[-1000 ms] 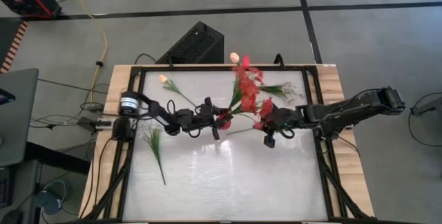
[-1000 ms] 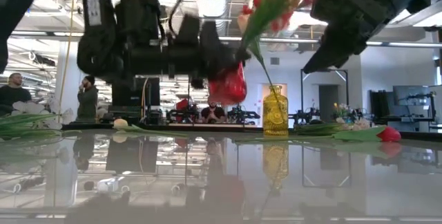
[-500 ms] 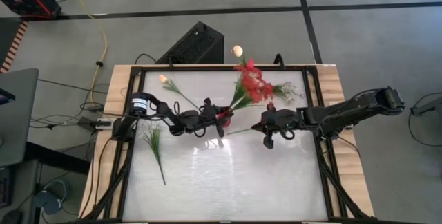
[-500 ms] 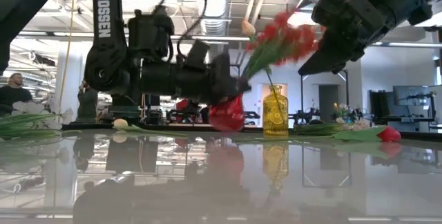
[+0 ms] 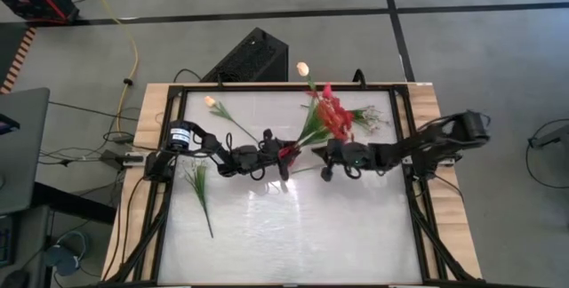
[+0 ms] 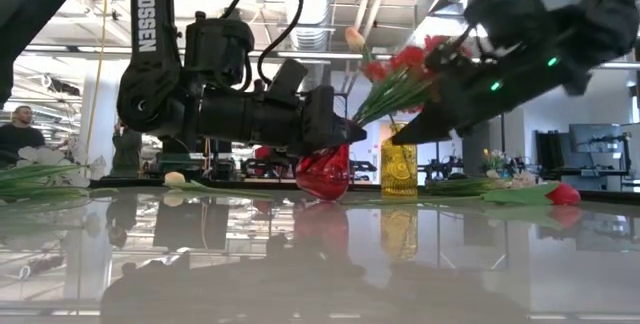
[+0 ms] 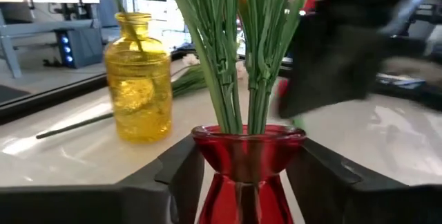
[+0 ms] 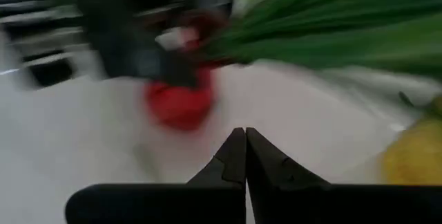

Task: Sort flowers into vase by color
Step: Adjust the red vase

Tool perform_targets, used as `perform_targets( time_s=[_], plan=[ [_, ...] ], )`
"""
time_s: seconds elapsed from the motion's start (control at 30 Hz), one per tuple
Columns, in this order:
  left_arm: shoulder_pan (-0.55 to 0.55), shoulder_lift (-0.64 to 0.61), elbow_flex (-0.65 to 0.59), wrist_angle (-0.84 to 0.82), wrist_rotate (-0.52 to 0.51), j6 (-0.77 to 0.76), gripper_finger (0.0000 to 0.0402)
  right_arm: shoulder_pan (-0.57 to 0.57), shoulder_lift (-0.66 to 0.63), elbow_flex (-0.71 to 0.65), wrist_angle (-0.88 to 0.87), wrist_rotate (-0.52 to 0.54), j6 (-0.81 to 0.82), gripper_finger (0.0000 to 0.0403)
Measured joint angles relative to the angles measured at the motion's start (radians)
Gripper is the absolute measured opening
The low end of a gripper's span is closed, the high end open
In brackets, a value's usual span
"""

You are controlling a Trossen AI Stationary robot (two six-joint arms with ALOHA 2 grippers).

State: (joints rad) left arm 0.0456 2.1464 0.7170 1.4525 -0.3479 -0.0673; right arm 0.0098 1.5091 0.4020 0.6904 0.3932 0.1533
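High view: right gripper [image 5: 327, 152] now pressed together, empty, beside red vase [image 5: 286, 153] pinched by left gripper [image 5: 283, 155]; red flowers [image 5: 331, 115] delivered.

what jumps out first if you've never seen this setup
The red vase at mid-table, clamped in the left gripper and stuffed with red flowers. Just beside it hovers the right gripper, jaws shut and empty. A yellow vase stands behind.

Overhead, table-level, 2 wrist close-ups.
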Motion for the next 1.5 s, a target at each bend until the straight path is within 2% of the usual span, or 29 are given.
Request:
perform_targets(
  time_s=[0.1, 0.17, 0.27, 0.37, 0.63, 0.8, 0.87, 1.23, 1.5],
  plan=[
    [-0.009, 0.0, 0.0, -0.001, 0.001, 0.002, 0.0189, -0.051, 0.109, 0.0, 0.178, 0.018, -0.046, 0.0027],
    [-0.013, 0.0, 0.0, -0.003, -0.005, 0.002, 0.0187, -0.087, 0.171, 0.013, 0.255, -0.032, -0.04, 0.0027],
    [-0.015, 0.0, 0.0, -0.006, -0.005, 0.003, 0.0174, -0.125, 0.24, 0.052, 0.273, -0.16, -0.007, 0.0026],
    [-0.014, 0.0, 0.0, -0.007, -0.005, 0.01, 0.0159, -0.115, 0.264, 0.085, 0.277, -0.206, -0.004, 0.0026],
    [-0.014, 0.0, 0.0, 0.053, -0.018, 0.038, 0.0142, -0.076, 0.203, 0.094, 0.201, -0.204, -0.005, 0.0025],
    [-0.014, 0.0, 0.0, 0.064, -0.015, 0.055, 0.0147, -0.059, 0.126, 0.094, 0.142, -0.105, -0.062, 0.0025],
    [-0.014, 0.0, 0.0, 0.065, -0.005, 0.052, 0.0154, -0.063, 0.108, 0.094, 0.13, -0.102, -0.075, 0.0025],
    [-0.012, 0.0, 0.0, 0.064, 0.011, 0.055, 0.0146, -0.063, 0.1, 0.094, 0.101, -0.096, -0.075, 0.0025],
    [-0.01, -0.001, 0.006, 0.035, 0.011, 0.041, 0.0155, -0.062, 0.1, 0.094, 0.11, -0.099, -0.077, 0.0025]
  ],
)
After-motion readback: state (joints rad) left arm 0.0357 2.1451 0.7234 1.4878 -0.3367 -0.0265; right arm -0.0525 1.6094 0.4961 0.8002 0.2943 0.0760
